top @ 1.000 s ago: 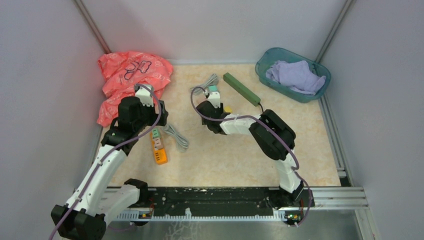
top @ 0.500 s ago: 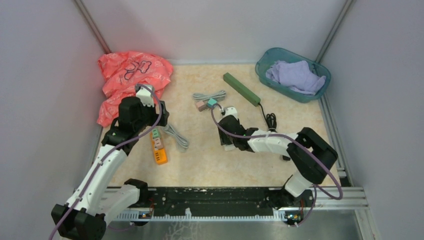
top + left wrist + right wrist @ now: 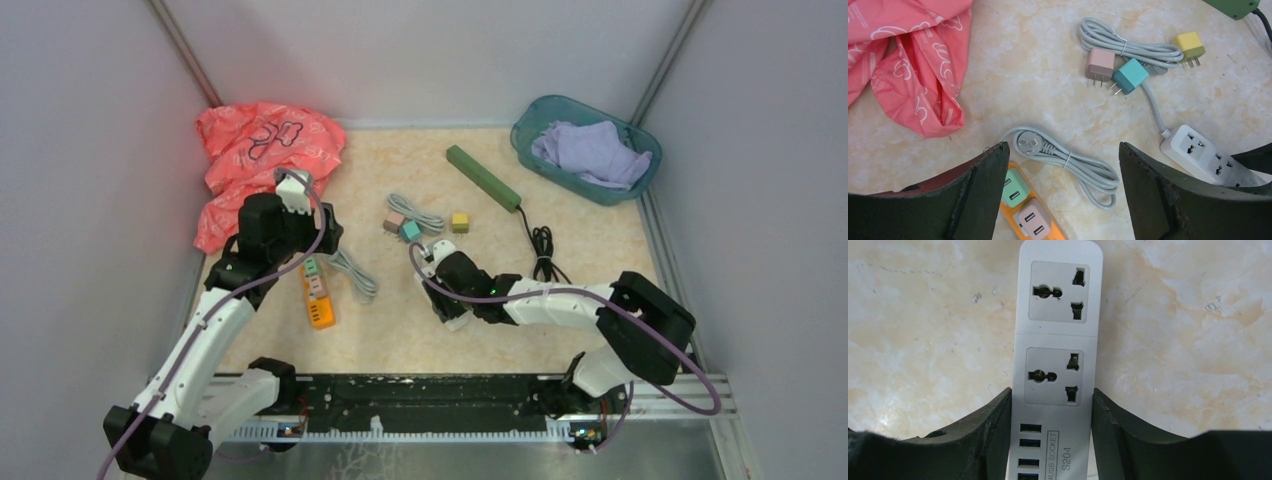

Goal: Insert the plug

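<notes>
Two sockets of the white power strip (image 3: 1058, 340) lie bare ahead of the right jaws, which pinch the strip by its long sides, level with its USB ports. Bare counter (image 3: 400, 340) spreads on either side of that grip and toward the near edge, where a black rail (image 3: 430, 395) runs. The right edge is well apart.

The strip lies flat near the middle of the counter. Its grey cable leaves the socket end and passes just beside a teal plug (image 3: 1130, 75) into a tied grey coil (image 3: 1128, 45). The teal plug lies loose beyond that end, clear of the jaws and touching a pink plug (image 3: 1099, 63). A yellow plug (image 3: 1189, 44) sits near them, toward the right edge.

Nearer the left edge the left jaws are spread wide, holding nothing. Below them are a second tied cable (image 3: 1068, 162) and an orange power strip (image 3: 1035, 220), which carries a green and a pink adapter. A pink plastic bag (image 3: 262, 150) fills the far left corner, close beside the left arm.

A green power strip (image 3: 483, 177) lies slanted toward the far edge, and its black cord (image 3: 541, 243) is bunched near the right arm. A teal basket (image 3: 530, 135) holding a lilac cloth (image 3: 590, 150) takes the far right corner. Walls close the far, left and right edges.
</notes>
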### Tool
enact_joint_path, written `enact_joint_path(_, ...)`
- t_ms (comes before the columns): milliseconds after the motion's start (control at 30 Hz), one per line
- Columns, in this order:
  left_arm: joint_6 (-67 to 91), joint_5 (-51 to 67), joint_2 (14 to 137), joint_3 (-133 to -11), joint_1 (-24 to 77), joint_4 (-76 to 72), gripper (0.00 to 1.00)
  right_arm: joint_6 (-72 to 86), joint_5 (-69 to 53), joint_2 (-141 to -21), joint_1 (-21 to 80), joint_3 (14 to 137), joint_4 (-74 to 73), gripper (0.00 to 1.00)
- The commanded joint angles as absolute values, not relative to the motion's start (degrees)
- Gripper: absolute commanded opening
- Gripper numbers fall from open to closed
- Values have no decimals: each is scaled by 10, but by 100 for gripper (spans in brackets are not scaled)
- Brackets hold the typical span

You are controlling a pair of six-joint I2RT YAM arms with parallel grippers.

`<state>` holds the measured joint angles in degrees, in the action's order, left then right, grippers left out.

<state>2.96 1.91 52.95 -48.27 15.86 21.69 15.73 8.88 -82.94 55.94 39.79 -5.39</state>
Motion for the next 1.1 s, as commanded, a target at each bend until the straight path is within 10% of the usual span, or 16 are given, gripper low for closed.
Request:
enact_joint_path(0, 31, 51, 532, -476, 154, 202, 85, 138, 102, -791, 563, 396, -85, 19)
enact_joint_path(567, 59, 24, 475, -459, 154, 192, 88, 129, 154, -744, 551, 466, -149, 69)
enact_joint_path(1067, 89, -19, 449, -445, 154, 194, 100, 130, 148, -837, 369, 545, -46, 77)
